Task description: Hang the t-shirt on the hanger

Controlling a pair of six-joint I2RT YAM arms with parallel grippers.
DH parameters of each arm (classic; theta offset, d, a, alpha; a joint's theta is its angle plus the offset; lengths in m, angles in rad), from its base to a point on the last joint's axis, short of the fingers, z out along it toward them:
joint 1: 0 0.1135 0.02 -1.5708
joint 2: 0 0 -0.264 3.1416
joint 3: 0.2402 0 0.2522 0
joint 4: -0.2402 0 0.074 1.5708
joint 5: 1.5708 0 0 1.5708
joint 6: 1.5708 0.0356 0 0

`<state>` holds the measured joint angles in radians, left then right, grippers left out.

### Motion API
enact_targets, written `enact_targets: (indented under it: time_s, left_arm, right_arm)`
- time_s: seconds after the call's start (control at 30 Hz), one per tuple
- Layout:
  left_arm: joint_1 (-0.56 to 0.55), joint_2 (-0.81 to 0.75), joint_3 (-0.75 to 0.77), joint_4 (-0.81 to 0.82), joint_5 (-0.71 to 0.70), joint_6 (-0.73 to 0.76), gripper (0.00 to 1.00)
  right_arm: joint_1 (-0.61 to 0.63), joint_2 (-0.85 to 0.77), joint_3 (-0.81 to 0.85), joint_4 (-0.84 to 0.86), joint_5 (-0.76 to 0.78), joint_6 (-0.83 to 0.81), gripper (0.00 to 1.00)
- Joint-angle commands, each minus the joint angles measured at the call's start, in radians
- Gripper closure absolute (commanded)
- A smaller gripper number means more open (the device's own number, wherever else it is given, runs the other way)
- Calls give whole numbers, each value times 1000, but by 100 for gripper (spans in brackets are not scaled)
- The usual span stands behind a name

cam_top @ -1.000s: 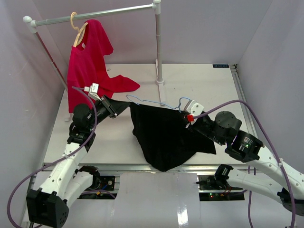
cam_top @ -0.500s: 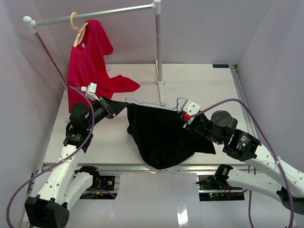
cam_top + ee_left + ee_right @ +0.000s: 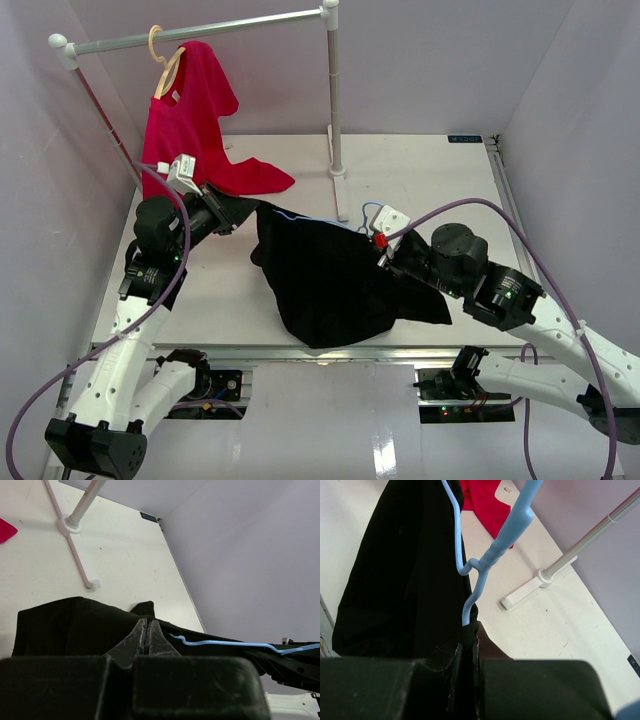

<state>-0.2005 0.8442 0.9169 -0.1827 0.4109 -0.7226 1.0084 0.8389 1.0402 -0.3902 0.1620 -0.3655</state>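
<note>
The t-shirt (image 3: 325,285) hung mid-frame over the desk (image 3: 430,170) and had slid left with both arms. The left tool (image 3: 146,630) was clenched on its edge, the right tool (image 3: 468,635) clamped on the hanger (image 3: 516,519) where wire met cloth. Threading looked underway, not finished.

The shirt (image 3: 325,285) hangs between the two arms, its left end in the left jaws, its right end in the right jaws. The hanger (image 3: 512,527) reaches ahead of the right jaws, above the bench (image 3: 420,170).
</note>
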Motion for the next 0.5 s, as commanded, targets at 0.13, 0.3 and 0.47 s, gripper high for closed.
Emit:
enact_targets:
  time_s: [0.13, 0.3, 0.47]
  left_arm:
    - [40, 44, 26, 99, 74, 52, 100]
    - [-20, 111, 38, 125, 106, 59, 100]
    - [-71, 117, 64, 120, 80, 60, 100]
  right_arm:
    - [-6, 106, 87, -13, 23, -10, 92]
    - [-6, 272, 185, 26, 115, -7, 92]
    - [-7, 363, 245, 79, 168, 36, 92]
